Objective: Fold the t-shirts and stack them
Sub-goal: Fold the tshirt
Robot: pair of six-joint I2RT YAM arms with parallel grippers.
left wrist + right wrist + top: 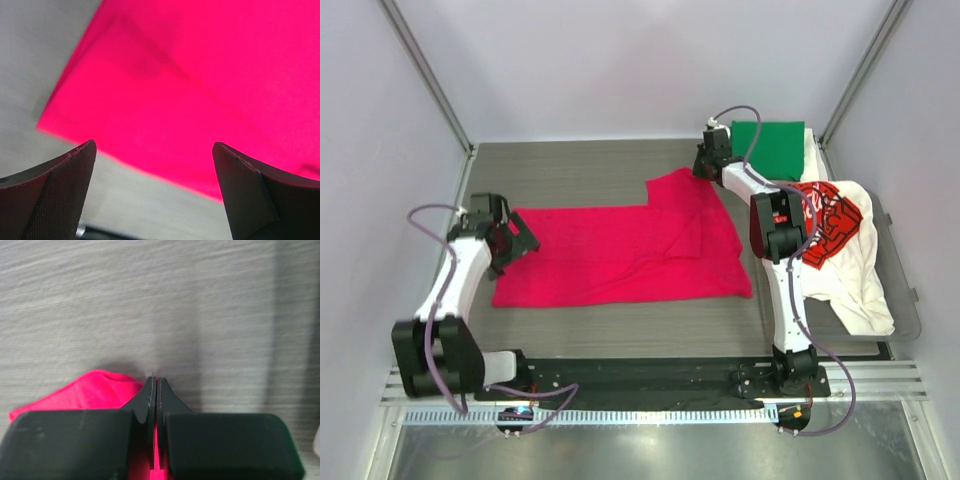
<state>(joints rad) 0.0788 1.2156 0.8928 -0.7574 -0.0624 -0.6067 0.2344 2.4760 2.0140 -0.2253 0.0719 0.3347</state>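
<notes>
With right hand (pixel 154 384) pinched on thin corner of magenta t-shirt (pixel 620 255) and left hand (pixel 152 150) spread, holding nothing: could slip free, or fold crooked.

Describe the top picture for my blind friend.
A red t-shirt lies spread on a table. The right fingers pinch its far sleeve; the left fingers are open at its edge. A folded green shirt and a white printed shirt lie at right.
</notes>
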